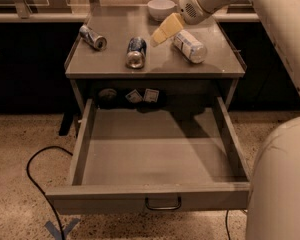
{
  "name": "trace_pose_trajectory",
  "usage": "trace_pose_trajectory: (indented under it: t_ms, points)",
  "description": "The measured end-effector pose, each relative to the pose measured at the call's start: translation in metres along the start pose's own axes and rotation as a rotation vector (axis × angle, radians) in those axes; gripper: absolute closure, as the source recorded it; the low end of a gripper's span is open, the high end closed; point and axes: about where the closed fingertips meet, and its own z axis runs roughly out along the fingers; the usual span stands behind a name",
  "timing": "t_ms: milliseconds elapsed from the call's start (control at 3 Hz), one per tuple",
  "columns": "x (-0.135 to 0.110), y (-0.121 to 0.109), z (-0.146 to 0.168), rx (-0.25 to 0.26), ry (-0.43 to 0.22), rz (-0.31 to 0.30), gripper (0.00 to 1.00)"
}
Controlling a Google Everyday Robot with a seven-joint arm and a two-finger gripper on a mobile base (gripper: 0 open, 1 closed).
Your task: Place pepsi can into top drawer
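The pepsi can, dark blue with a silver end facing me, lies on its side in the middle of the grey table top. My gripper, with yellowish tips, hangs well above the table top, to the right of the can and a little behind it, between the can and a clear plastic bottle. It holds nothing that I can see. The top drawer is pulled wide open below the table top and is empty inside. Its dark pull handle is centred on the front panel.
A silver can lies at the table's left. A white bowl stands at the back. Small items sit under the table top behind the drawer. A black cable runs over the floor. My white arm and body fill the right.
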Motion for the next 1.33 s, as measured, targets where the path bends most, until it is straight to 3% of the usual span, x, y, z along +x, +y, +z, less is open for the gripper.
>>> trace_pose_trajectory:
  t_ms: [667, 1000, 1333]
  points:
    - [-0.001, 0.001, 0.006, -0.009, -0.011, 0.003, 0.0]
    - [-0.017, 0.003, 0.029, -0.046, -0.063, 0.021, 0.0]
    - [-0.034, 0.006, 0.063, -0.124, -0.117, 0.097, 0.0]
